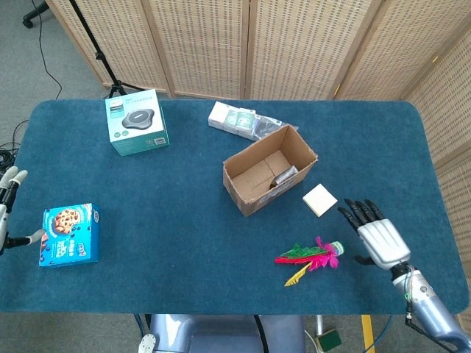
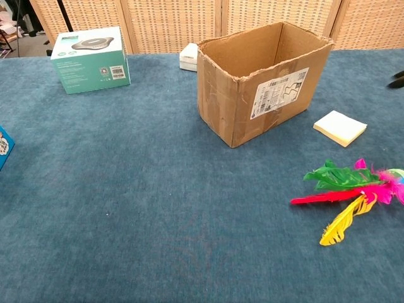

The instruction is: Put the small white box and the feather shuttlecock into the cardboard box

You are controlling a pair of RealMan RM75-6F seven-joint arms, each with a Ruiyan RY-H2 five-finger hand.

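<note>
The open cardboard box [image 1: 268,170] [image 2: 262,79] stands mid-table. A small flat white box [image 1: 319,200] [image 2: 340,127] lies just right of it on the blue cloth. The feather shuttlecock [image 1: 313,258] [image 2: 350,192], with red, green, pink and yellow feathers, lies nearer the front edge. My right hand [image 1: 377,235] hovers open to the right of both, fingers spread, holding nothing; only dark fingertips [image 2: 397,79] show in the chest view. My left hand [image 1: 9,206] sits at the far left table edge, fingers apart and empty.
A teal product box [image 1: 137,122] [image 2: 89,59] stands at the back left. A blue cookie box [image 1: 69,234] lies near my left hand. White and green packets [image 1: 237,119] rest behind the cardboard box. Wicker screens close off the back.
</note>
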